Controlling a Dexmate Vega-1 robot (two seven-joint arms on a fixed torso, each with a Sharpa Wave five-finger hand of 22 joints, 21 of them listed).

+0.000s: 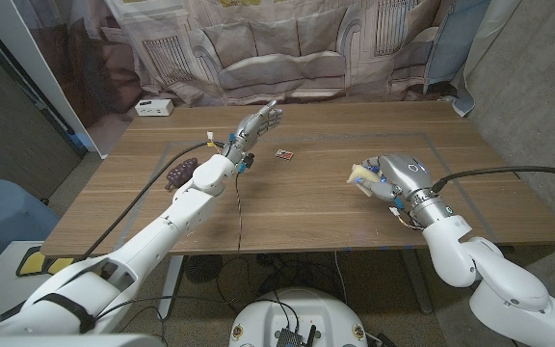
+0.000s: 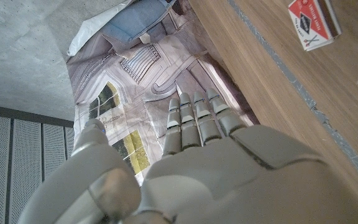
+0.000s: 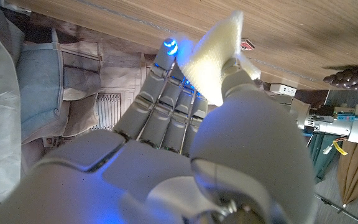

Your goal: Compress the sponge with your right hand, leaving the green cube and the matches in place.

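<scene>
Sponge [image 1: 362,175]: pale yellow, held in the right robot hand [image 1: 390,177] over the right half of the table [image 1: 316,207], well above the wood. In the right wrist view the sponge [image 3: 213,59] stood pinched between thumb and curled fingers [image 3: 166,93], one flattened edge poking out past them.

Step in hand, as judged: the squeeze itself. Done well, it called for closing the fingers evenly toward the thumb so the sponge folded inward instead of slipping out sideways, with the arm kept in place.

Matches [image 1: 283,152]: small red box, flat on the table, well apart from the sponge, near mid-table.

Left robot hand [image 1: 256,125]: beyond the matches, raised, fingers extended and apart, holding nothing.

Green cube: not made out.
</scene>
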